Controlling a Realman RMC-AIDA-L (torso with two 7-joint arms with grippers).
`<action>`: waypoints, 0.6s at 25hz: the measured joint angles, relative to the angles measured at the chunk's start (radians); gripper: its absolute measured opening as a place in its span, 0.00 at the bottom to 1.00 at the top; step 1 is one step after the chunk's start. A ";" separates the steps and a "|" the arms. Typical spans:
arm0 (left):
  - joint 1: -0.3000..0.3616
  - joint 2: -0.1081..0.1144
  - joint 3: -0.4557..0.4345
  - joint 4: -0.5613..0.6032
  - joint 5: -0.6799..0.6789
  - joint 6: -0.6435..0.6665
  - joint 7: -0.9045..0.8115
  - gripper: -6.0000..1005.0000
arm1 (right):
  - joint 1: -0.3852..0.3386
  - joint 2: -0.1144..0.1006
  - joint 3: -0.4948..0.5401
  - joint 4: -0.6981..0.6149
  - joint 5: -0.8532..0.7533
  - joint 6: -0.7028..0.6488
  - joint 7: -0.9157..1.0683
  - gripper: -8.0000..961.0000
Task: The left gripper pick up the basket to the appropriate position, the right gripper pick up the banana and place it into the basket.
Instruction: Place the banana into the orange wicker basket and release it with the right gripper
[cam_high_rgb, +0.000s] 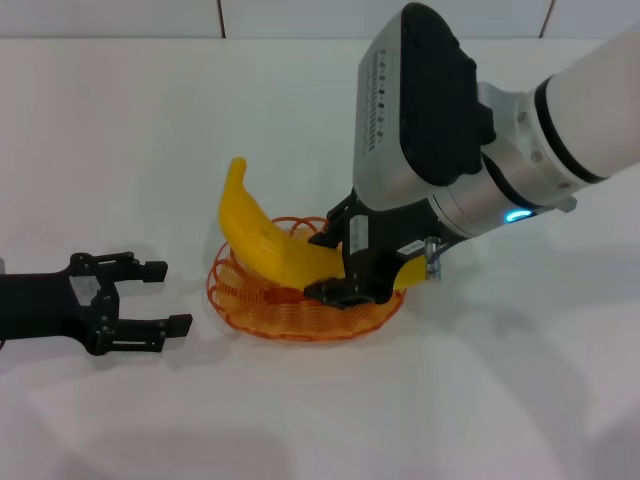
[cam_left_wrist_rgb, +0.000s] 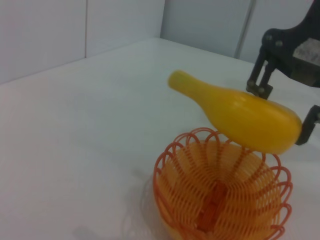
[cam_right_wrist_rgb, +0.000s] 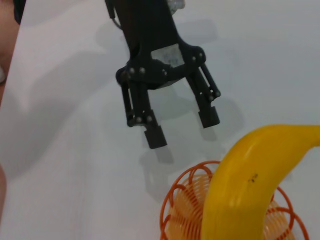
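The orange wire basket (cam_high_rgb: 250, 300) rests on the white table, a little left of centre. Over it my right gripper (cam_high_rgb: 336, 260) is shut on the yellow banana (cam_high_rgb: 262, 238). The banana slants across the basket, its free end raised toward the back left and its gripped end low over the basket's right side. My left gripper (cam_high_rgb: 168, 296) lies open with nothing in it, just left of the basket and apart from it. From the left wrist, the banana (cam_left_wrist_rgb: 240, 117) hovers above the basket (cam_left_wrist_rgb: 220, 200). The right wrist view shows the left gripper (cam_right_wrist_rgb: 182, 128) open beyond the basket (cam_right_wrist_rgb: 182, 200).
White tabletop (cam_high_rgb: 120, 130) stretches on all sides of the basket. A pale panelled wall (cam_high_rgb: 300, 15) runs along the table's far edge. The bulky right arm (cam_high_rgb: 470, 140) reaches in from the upper right.
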 joint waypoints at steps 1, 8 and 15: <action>0.000 0.000 0.000 0.000 0.000 0.000 0.000 0.85 | 0.001 0.000 0.000 0.002 0.001 0.005 0.000 0.51; 0.000 0.000 0.000 0.000 0.000 0.000 0.001 0.85 | 0.056 0.000 -0.006 0.094 0.058 0.018 -0.007 0.51; -0.005 -0.001 0.000 0.001 0.000 0.000 0.001 0.85 | 0.125 0.000 -0.008 0.237 0.074 0.035 -0.007 0.51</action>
